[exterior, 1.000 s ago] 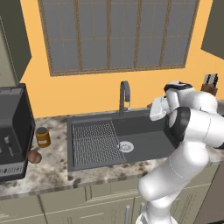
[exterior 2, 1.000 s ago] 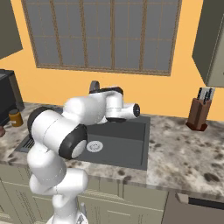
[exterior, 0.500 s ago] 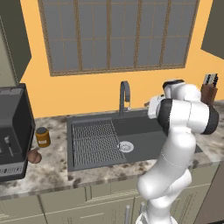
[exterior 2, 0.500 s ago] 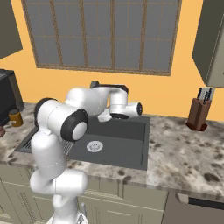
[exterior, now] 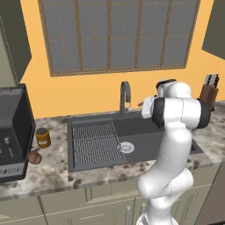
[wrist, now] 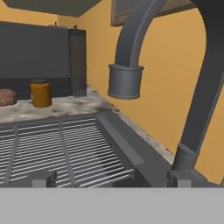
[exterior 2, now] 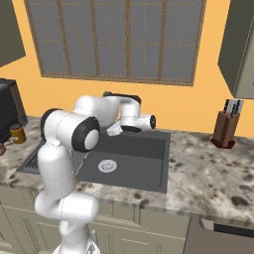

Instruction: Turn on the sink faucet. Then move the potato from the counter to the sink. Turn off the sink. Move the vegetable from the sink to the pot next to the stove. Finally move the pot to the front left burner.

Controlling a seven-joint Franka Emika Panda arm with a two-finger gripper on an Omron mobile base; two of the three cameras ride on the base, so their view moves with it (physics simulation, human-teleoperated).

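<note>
The grey curved sink faucet [exterior: 125,96] stands behind the sink basin [exterior: 145,143]. My gripper [exterior: 141,105] hovers just right of it, over the basin's back edge, open and holding nothing. In the hand view the faucet's spout [wrist: 126,81] hangs ahead, and its neck [wrist: 204,87] rises just past my right fingertip [wrist: 179,178]; no water runs from it. My gripper [wrist: 109,179] faces along the basin toward the left counter. The brown potato [exterior: 34,157] lies there beside the coffee machine, also seen as the potato [wrist: 5,96]. The pot and stove are out of view.
A wire rack [exterior: 96,141] fills the basin's left half. An orange jar [exterior: 42,137] and a black coffee machine [exterior: 12,127] stand on the left counter. A knife block [exterior 2: 225,130] stands on the counter to the right. The wall and window rise close behind the faucet.
The arm has straightened up, its elbow swinging in over the base, and the hand has shifted a little left toward the faucet. The jaws stay open.
</note>
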